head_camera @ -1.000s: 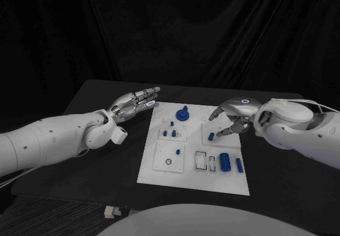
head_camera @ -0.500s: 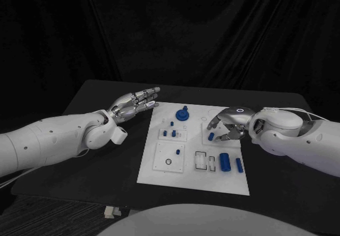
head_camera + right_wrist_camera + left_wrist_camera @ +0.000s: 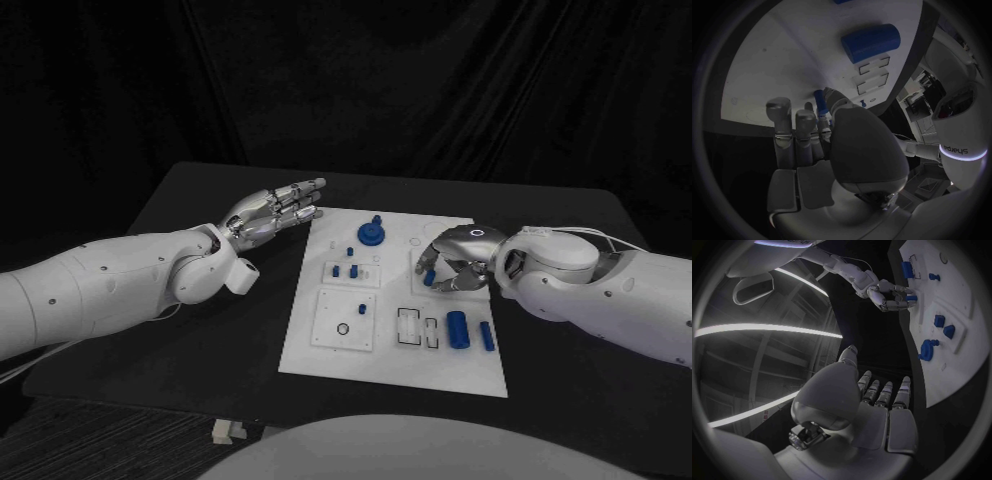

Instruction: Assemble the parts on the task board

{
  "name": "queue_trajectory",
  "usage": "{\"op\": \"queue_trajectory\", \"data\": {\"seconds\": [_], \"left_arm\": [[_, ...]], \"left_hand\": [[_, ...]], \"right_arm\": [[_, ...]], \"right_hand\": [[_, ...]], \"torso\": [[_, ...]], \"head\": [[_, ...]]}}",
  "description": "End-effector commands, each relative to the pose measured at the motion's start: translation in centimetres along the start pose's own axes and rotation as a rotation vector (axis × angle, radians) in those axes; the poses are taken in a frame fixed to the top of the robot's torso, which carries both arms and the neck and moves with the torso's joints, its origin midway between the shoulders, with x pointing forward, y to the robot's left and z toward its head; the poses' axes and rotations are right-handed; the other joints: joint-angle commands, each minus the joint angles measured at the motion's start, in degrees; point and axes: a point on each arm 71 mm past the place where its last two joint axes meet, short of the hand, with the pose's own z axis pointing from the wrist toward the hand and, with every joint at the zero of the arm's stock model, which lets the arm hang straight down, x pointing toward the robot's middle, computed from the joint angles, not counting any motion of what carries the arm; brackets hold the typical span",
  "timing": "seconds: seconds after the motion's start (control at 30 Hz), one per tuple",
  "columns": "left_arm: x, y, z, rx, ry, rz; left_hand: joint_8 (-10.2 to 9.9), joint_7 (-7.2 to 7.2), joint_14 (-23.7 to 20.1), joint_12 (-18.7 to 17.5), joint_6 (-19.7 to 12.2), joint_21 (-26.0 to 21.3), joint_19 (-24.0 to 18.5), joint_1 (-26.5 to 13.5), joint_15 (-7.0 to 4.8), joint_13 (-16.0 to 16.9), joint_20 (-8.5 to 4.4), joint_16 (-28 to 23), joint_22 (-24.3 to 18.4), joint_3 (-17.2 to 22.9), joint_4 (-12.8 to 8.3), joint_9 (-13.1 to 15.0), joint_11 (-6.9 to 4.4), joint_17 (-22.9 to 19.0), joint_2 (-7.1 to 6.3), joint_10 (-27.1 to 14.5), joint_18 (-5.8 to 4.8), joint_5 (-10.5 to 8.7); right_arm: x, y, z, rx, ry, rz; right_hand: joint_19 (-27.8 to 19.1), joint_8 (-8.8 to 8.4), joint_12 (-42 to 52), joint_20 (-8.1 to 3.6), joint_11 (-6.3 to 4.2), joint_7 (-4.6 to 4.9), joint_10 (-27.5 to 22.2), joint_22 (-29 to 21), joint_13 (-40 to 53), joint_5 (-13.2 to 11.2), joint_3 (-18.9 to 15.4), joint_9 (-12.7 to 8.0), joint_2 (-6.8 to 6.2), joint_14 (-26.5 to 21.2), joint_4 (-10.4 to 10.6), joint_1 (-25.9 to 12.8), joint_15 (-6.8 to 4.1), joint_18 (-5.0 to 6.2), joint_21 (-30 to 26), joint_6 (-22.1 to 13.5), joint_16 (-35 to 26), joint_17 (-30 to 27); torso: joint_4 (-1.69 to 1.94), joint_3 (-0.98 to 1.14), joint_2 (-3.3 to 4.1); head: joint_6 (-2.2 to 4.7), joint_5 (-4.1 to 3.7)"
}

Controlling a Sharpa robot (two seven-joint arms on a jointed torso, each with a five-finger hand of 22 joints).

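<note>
Bench [image 3: 173, 330]: black, filling the middle and lower frame of the head view, with the task board lying on it.
Task board [image 3: 389, 355]: a white plate in the centre of the head view, long side running from upper centre down to lower centre; it carries raised white squares and outlined slots.
My left hand [image 3: 274, 212]: upper left of centre in the head view, just beside the board's upper left corner and not touching it; palm turned sideways, fingers [image 3: 879, 392] close together and nearly straight, holding nothing.
My right hand [image 3: 459, 262]: right of centre in the head view, down on the board's right-hand raised square; fingers [image 3: 795, 125] curled downward, and in the right wrist view the thumb and a fingertip are closing around a small blue peg [image 3: 819, 102] at the board surface.
Blue cylinder [image 3: 459, 329]: the thickest loose part, lying lengthwise on the lower right of the board, below my right hand.
Blue knob part [image 3: 372, 234]: round base with an upright stem, at the upper middle of the board.
Slim blue bar [image 3: 488, 336]: lying just beside the cylinder, towards the board's right edge.
Short blue pegs [image 3: 345, 270]: two close together on the left-hand raised square, mid-board.
Black ring [image 3: 343, 329]: tiny, on the lower left square.
</note>
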Motion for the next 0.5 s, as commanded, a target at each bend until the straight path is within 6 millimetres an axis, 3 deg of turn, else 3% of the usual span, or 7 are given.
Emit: {"op": "queue_trajectory", "data": {"seconds": [0.03,0.17,0.23,0.5], "left_arm": [[0.16,-0.31,0.02,0.051,0.008,-0.017],[0.12,-0.29,-0.05,0.050,0.007,-0.017],[0.11,-0.28,-0.07,0.049,0.007,-0.017],[0.15,-0.15,-0.13,0.046,0.007,-0.020]], "left_hand": [[0.3,-0.21,0.2,0.4,0.0,0.2,0.4,0.4,0.31,0.1,0.04,0.2,0.0,0.4,0.0,0.1,0.53,0.1,0.23,0.1,0.04,0.35],[0.3,-0.19,0.3,0.4,0.1,0.2,0.4,0.4,0.32,0.1,0.04,0.2,0.0,0.5,0.0,0.1,0.62,0.1,0.29,0.2,0.03,0.47],[0.3,-0.16,0.3,0.4,0.1,0.2,0.4,0.4,0.32,0.1,0.04,0.2,0.0,0.6,-0.1,0.1,0.66,0.1,0.33,0.2,0.02,0.59],[0.3,-0.10,0.3,0.5,0.1,0.2,0.5,0.5,0.35,0.1,0.05,0.2,0.0,0.7,-0.2,0.1,0.72,0.1,0.44,0.3,0.00,0.89]], "right_arm": [[-0.05,0.23,0.11,-0.023,-0.031,-0.006],[-0.09,0.35,0.19,-0.031,-0.047,-0.006],[-0.15,0.38,0.17,-0.036,-0.058,-0.006],[-0.39,0.42,-0.08,-0.044,-0.097,-0.007]], "right_hand": [[0.2,1.23,0.6,-0.45,-0.17,0.23,1.1,5.7,0.2,0.1,0.7,0.6,0.20,0.1,-0.2,0.4,-0.45,-0.40,0.5,1.7,0.3,0.2],[0.3,3.16,1.5,-0.69,-0.59,0.61,2.7,5.7,0.7,0.5,1.6,1.8,0.45,0.3,-0.9,1.0,-0.72,-0.42,0.9,3.9,0.4,0.5],[0.4,5.48,2.4,-1.02,-1.10,1.16,4.1,5.8,1.1,1.6,2.4,3.2,0.65,0.4,-1.9,1.7,-1.09,-0.45,1.4,6.0,0.4,0.5],[0.5,9.57,3.8,-1.57,-1.97,2.19,7.2,6.0,1.9,4.4,4.1,6.4,0.96,0.6,-4.2,2.8,-1.50,-0.58,2.6,7.2,0.4,0.7]], "torso": [[0.01,-0.01,0.01],[0.01,0.00,0.00],[0.01,-0.01,0.00],[0.00,-0.01,0.00]], "head": [[-0.01,0.05],[-0.01,0.15],[-0.01,0.18],[-0.01,0.28]]}}
